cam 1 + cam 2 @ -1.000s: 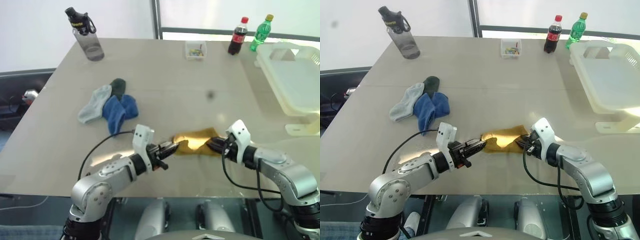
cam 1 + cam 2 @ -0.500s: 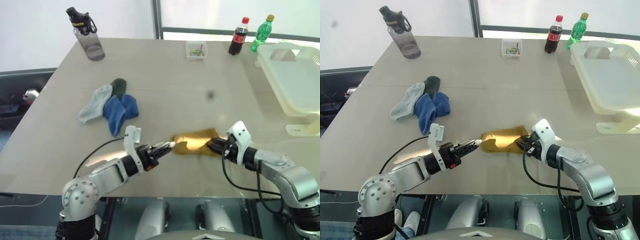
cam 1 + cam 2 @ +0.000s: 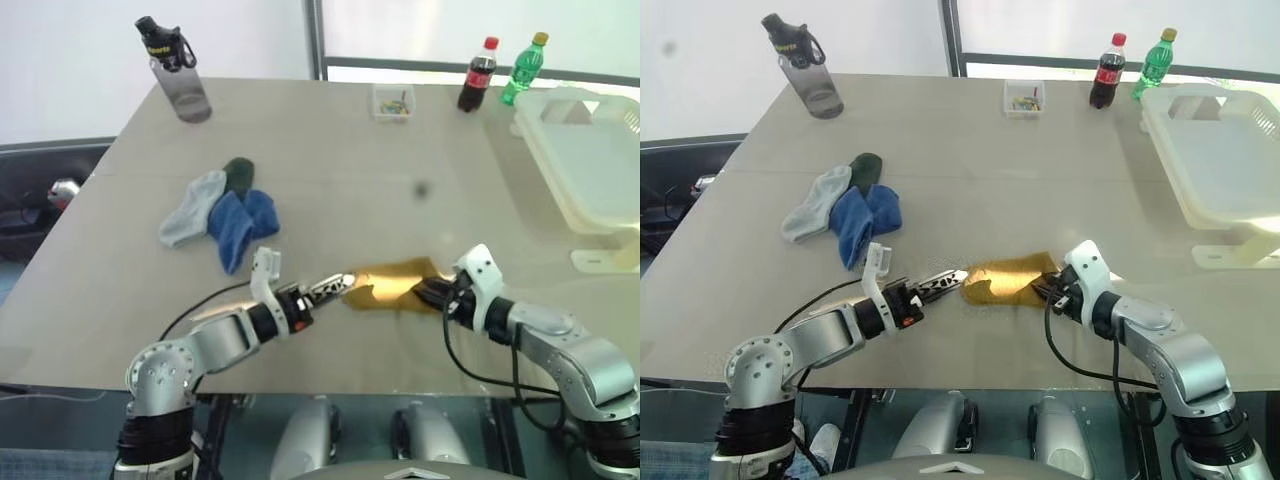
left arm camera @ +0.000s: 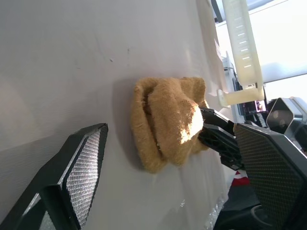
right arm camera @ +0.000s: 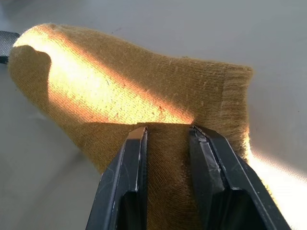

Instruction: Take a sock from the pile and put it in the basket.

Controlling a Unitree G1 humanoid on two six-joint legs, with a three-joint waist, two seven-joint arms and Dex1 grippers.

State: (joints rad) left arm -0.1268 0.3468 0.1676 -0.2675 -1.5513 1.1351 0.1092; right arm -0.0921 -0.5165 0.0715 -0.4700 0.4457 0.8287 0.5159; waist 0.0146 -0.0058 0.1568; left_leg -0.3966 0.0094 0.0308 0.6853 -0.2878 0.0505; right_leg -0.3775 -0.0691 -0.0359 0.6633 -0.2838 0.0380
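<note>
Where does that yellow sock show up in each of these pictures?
Left eye: sock, near table edge, between both grippers.
Right eye: same spot.
Left wrist: centre, basket beyond.
Right wrist: up close, under the right gripper.
Shared landmark: right gripper on the sock.

Black jaws are parted over the mustard sock (image 5: pixel 144 91) on the table (image 5: pixel 158 24).

The basket (image 3: pixel 585 160) is cut off by the picture's right edge. The contents of the small clear box (image 3: pixel 391 100) are too small to tell. The dark green sock (image 3: pixel 237 172) lies partly under the blue ones (image 3: pixel 240 222).
</note>
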